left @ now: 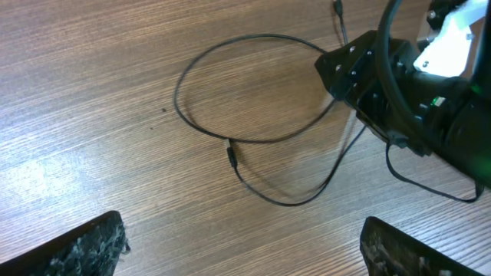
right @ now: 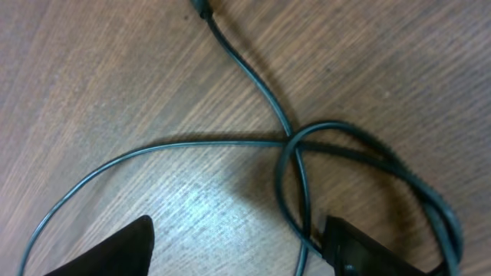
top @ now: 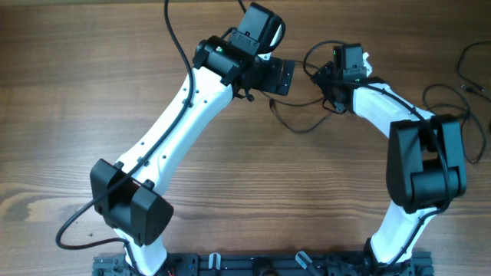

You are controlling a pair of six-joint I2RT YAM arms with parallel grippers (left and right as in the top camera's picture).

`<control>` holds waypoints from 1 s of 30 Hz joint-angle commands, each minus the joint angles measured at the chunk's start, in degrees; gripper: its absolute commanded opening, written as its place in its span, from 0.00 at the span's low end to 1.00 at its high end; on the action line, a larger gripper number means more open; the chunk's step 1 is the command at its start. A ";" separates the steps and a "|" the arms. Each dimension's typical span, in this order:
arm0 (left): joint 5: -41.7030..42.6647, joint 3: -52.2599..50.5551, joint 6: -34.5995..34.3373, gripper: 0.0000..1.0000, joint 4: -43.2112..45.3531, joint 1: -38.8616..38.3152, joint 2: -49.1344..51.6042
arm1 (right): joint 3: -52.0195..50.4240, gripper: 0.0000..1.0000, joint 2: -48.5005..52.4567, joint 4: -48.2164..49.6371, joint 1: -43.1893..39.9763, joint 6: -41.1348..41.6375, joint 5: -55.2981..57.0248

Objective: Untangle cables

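Standing at the near edge of the wooden table (top: 77, 77), I see the left arm reaching toward the far middle, its left gripper (left: 242, 244) hanging above the wood with both fingers spread as wide as they go and nothing between them. Just right of it lie the cables (left: 179, 96), thin dark cords in one loose oval loop, with a second strand sagging nearer to me and a small plug end (left: 231, 156) resting where the two meet. The cords run on rightward under the right gripper (right: 238, 231), which sits low over the table with its jaws apart. Below it the cord crosses itself in a small knot-like loop (right: 291, 142), one strand passing between the fingers close to the right finger (right: 353, 249). Farther right, near the table's edge, more thin dark cord (top: 459, 69) lies in loose curves
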 commanded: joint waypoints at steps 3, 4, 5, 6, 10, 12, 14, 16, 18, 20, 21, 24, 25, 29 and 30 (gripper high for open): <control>-4.61 -0.04 0.94 1.00 -3.61 1.40 -1.90 | -0.46 0.04 2.47 5.20 0.13 -1.01 -3.06; -5.51 -0.04 0.94 1.00 -4.26 1.66 -2.62 | -0.39 0.04 2.32 7.19 0.13 -0.98 -5.53; -6.91 -0.04 0.94 1.00 -5.44 2.25 -4.17 | 0.00 0.04 2.10 9.51 0.13 -0.98 -8.46; -8.07 -0.02 0.92 1.00 -6.51 2.99 -5.68 | 0.63 0.04 1.81 11.13 0.13 -0.92 -11.15; -8.90 -0.02 -1.36 1.00 -9.14 8.59 -12.87 | 3.82 0.05 -2.29 13.05 0.15 -0.79 -17.90; -8.85 -0.02 -2.38 1.00 -9.49 11.65 -14.75 | 4.04 0.04 -5.20 12.57 0.15 -0.90 -18.56; -7.04 -0.02 -2.34 1.00 -10.16 14.38 -15.56 | 4.04 0.10 -7.72 9.07 0.09 -2.36 -15.69; -3.96 -0.04 -2.32 1.00 -11.21 16.59 -15.67 | 4.02 0.47 -8.17 2.49 0.09 -2.51 -8.79; -3.10 -0.04 -2.32 1.00 -11.61 17.22 -15.67 | 3.63 0.43 -7.58 0.20 0.09 -3.28 -4.72; -3.10 -0.04 -2.29 1.00 -11.67 17.20 -15.67 | 3.43 0.42 -6.60 0.33 0.09 -5.33 -2.82; -3.08 -0.04 -2.29 1.00 -11.69 17.20 -15.67 | 3.43 0.42 -5.95 0.66 0.09 -6.01 -2.32; -3.10 -0.04 -2.25 1.00 -12.13 17.20 -15.67 | 3.43 0.42 -3.21 0.92 0.09 -6.99 -0.42; -3.10 -0.04 -2.25 1.00 -12.28 17.20 -15.67 | 3.43 0.42 -2.05 0.96 0.09 -7.04 -0.22; -3.13 -0.04 -2.08 1.00 -12.44 17.20 -15.67 | 3.37 0.39 2.64 0.70 0.11 -6.99 -0.52; -3.13 -0.04 -2.08 1.00 -12.44 17.20 -15.67 | 3.37 0.39 3.32 0.94 0.13 -6.99 -0.50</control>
